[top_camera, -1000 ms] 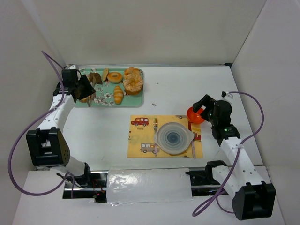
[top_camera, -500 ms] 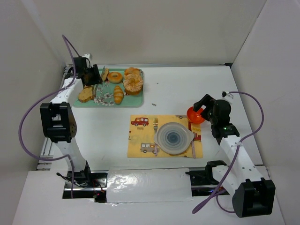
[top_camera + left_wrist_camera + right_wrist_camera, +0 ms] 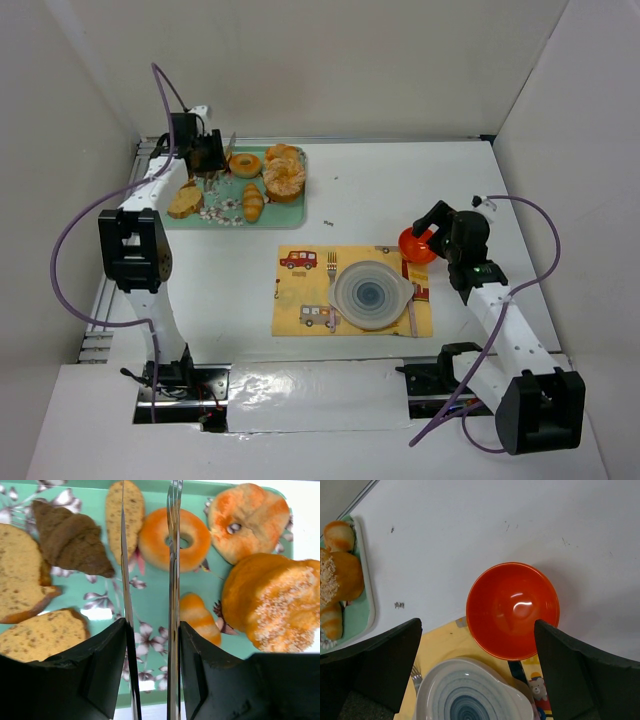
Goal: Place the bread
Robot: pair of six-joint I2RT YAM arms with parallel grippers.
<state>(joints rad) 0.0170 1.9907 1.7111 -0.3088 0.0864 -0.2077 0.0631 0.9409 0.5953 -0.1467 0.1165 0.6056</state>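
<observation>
Left arm: my white-and-black left arm (image 3: 130, 250) stands tall at the frame's left and reaches to the upper left.
Left gripper: my black, thin-bladed left gripper (image 3: 212, 158) has its blades parallel, narrowly apart and empty.
Right arm: my white-and-black right arm (image 3: 505, 325) slants up from the lower right.
Right gripper: my black right gripper (image 3: 425, 232) has its fingers spread wide and empty.

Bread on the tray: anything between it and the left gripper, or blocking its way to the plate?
Nothing visible does. The bread lies uncovered on the tray, on both sides of the open left gripper. Between the tray and the plate there is only table and mat.
</observation>
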